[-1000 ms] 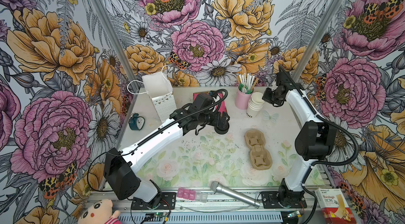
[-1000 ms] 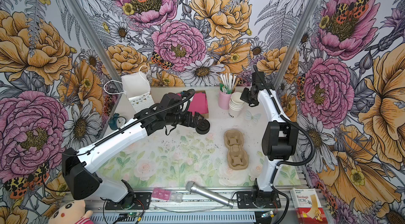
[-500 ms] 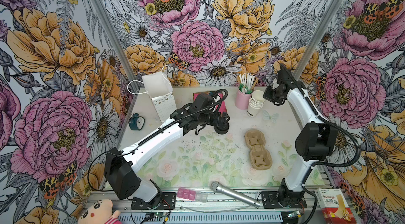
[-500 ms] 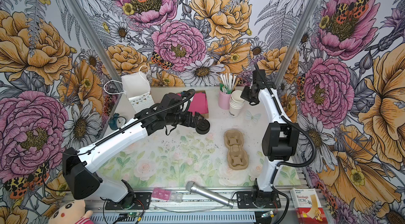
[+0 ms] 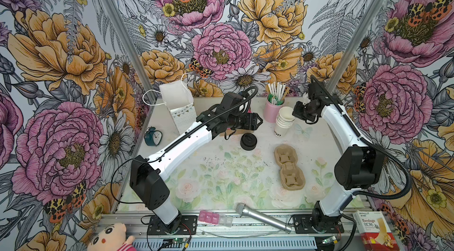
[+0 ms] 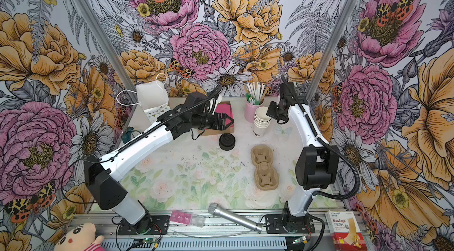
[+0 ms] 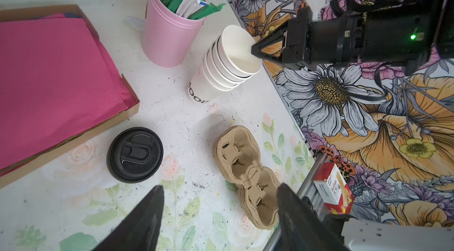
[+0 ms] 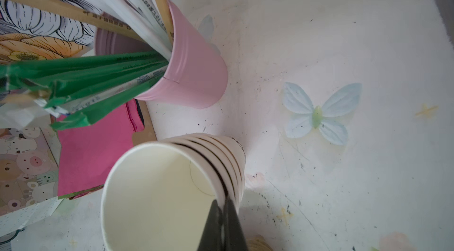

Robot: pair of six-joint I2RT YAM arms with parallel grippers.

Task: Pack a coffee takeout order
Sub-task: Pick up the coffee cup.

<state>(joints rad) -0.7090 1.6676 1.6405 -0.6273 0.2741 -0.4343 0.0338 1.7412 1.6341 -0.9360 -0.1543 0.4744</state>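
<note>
We log the right end effector [image 8: 222,214] clamped on the rim of the top cup [image 8: 152,188] in a stack [image 7: 216,75] on the surface [image 8: 319,40]; the left end effector [image 7: 219,188] hangs with jaws apart near the lid [image 7: 134,154], which lies flat between the carrier [image 7: 243,163] and the box [image 7: 73,142] holding the pink napkin [image 7: 49,77].

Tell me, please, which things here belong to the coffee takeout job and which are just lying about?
For the job: paper cup, black lid, pink napkin.
Lying about: clock, microphone, bandage box, doll.
</note>
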